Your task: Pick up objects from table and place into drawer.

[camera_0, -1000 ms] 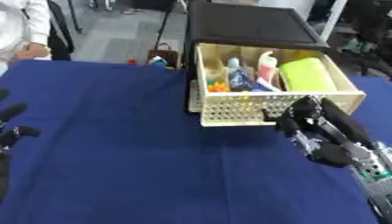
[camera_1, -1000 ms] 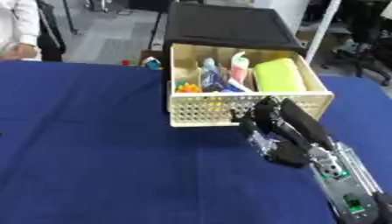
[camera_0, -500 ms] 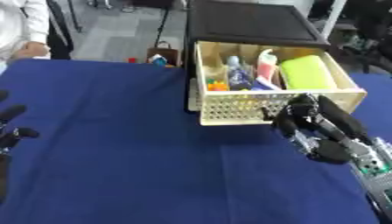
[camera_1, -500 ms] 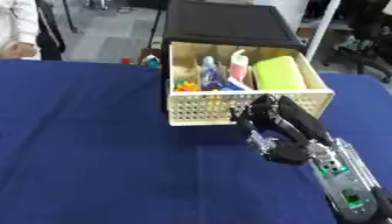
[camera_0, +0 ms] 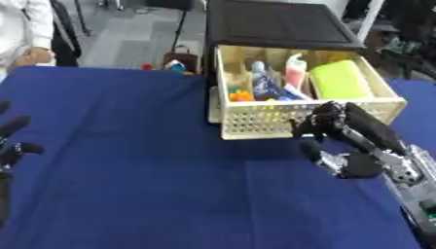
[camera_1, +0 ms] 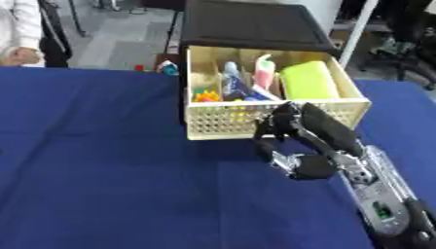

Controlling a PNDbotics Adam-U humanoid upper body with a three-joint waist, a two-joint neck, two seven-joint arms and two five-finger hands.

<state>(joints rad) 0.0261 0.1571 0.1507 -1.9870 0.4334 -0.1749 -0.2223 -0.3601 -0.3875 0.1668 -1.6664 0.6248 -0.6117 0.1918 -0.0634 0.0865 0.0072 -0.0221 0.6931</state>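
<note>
The robot's right hand [camera_0: 340,133] hangs over the blue table [camera_0: 145,185], fingers curled downward and inward just before the perforated front wall of the open drawer [camera_0: 255,119]; whether anything lies inside that curl cannot be told, as nothing shows between the fingers and the thumb. The fingertips sit close against the drawer's front, the forearm running back toward the lower right corner, so the hand's long line points up and to the left, straight at the drawer. Directly beyond the fingertips, the drawer holds what has already been gathered: a yellow-green block [camera_0: 340,81] on the right side, a white tube with a red end [camera_0: 294,73] and a bottle [camera_0: 261,80] in the middle, and small orange pieces [camera_0: 240,96] at the left. Above it sits the dark cabinet top [camera_0: 277,24]. The left hand [camera_0: 13,141] rests at the left edge of the left eye view, fingers relaxed and apart, well away from the drawer. The right hand is plainly the nearer one. No loose object shows on the cloth near either hand, so the task looks close to done.
</note>
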